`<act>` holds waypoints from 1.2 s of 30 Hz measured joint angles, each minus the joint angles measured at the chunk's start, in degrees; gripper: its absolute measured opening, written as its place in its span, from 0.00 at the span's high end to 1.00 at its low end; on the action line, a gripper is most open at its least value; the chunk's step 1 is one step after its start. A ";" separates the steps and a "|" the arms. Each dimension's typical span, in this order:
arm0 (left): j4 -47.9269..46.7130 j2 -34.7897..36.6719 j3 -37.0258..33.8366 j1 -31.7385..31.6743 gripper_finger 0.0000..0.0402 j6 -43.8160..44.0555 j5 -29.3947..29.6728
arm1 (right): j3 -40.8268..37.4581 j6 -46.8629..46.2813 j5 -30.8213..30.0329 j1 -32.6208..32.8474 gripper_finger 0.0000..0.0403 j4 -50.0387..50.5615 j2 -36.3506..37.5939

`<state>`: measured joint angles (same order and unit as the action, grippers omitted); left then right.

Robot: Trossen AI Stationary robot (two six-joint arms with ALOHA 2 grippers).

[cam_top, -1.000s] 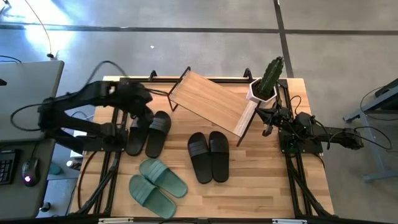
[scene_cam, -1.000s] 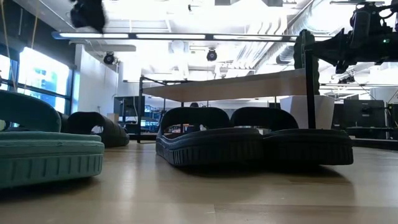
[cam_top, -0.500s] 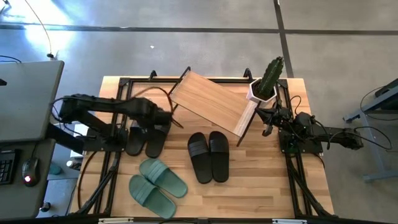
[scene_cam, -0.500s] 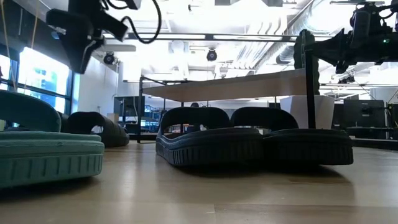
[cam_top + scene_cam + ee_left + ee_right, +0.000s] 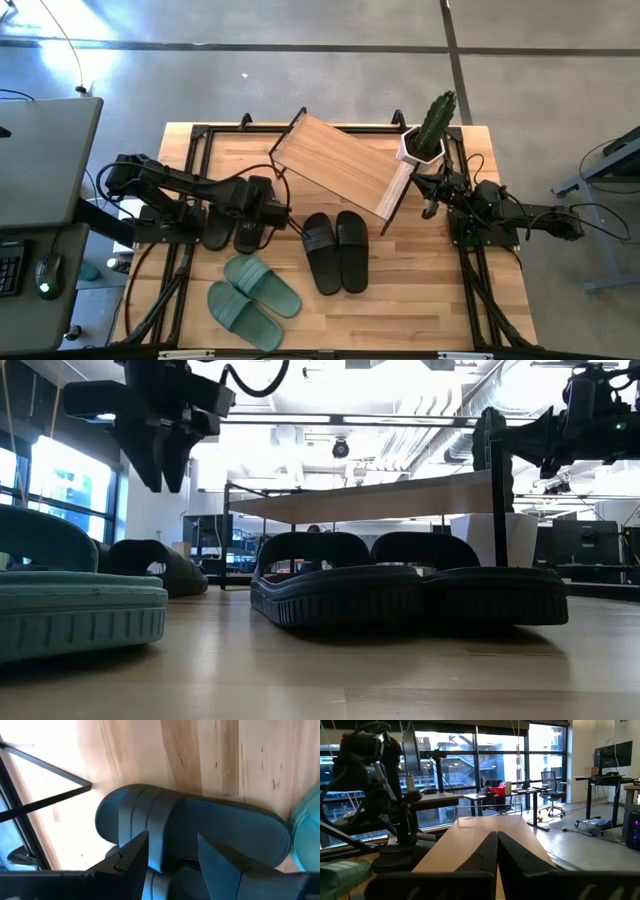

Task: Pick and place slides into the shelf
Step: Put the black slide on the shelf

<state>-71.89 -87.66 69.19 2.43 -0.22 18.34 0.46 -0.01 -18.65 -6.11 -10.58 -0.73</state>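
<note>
Several slides lie on the table: a black pair at the left (image 5: 232, 228), a black pair in the middle (image 5: 336, 250) and a sage-green pair (image 5: 252, 298) near the front. The shelf (image 5: 338, 165) stands slanted at the back on its thin black legs. My left gripper (image 5: 172, 855) hangs open, pointing down, above the right-hand slide (image 5: 200, 830) of the left black pair, clear of it. It also shows in the low view, left gripper (image 5: 162, 475). My right gripper (image 5: 496, 851) waits shut at the table's right edge, facing the shelf.
A potted cactus (image 5: 432, 128) stands at the back right, beside the shelf. Black frame rails (image 5: 190, 170) run along the table's left and right sides. Bare wood (image 5: 420, 290) lies to the right of the middle pair.
My left gripper has swung from the table's far left toward the near edge and the right, sinking as it went, and has rolled about its own axis. It now hangs over the left black pair. Its fingers stay open. No slide has moved.
</note>
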 joint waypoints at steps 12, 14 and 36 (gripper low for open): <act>2.98 0.00 -10.72 -0.02 0.62 6.79 6.50 | -0.01 0.00 0.00 0.02 1.00 0.06 0.00; 3.29 0.00 -12.98 -0.04 0.62 8.33 9.58 | 0.00 0.00 -0.02 0.01 1.00 0.05 0.00; 21.84 0.01 -21.66 -0.19 0.62 9.64 16.21 | 0.01 0.00 -0.03 0.00 1.00 0.08 0.00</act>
<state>-50.06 -87.65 47.53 2.24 9.42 34.54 0.47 -0.01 -18.68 -6.11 -10.50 -0.73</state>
